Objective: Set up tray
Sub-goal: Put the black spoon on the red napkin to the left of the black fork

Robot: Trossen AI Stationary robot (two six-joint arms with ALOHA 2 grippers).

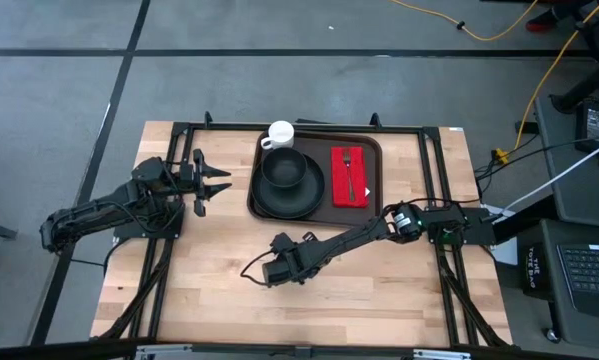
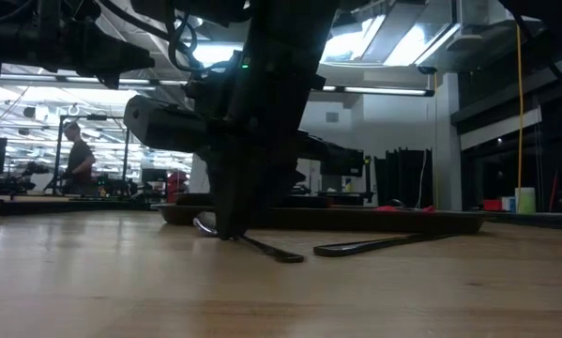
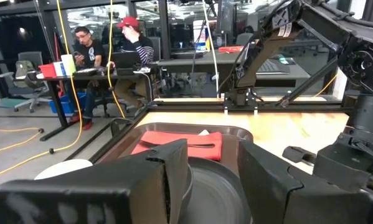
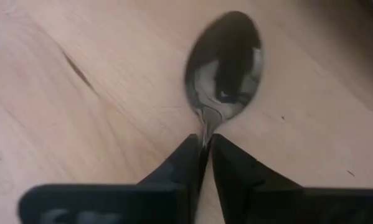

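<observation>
Tray: at table's far middle, already holding black plate with bowl, red napkin with fork, white mug at rim.
Spoon: on bare wood near the tray, apparently the piece lacking.
Right gripper: low on table, jaws pinched narrow on spoon's neck, likely for lifting.
Left gripper: waiting beside tray, jaws partly open.

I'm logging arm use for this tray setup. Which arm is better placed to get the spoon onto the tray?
Right. The right gripper is already shut on the spoon, low over the table in front of the tray. The left gripper waits open beside the tray, holding nothing.
</observation>
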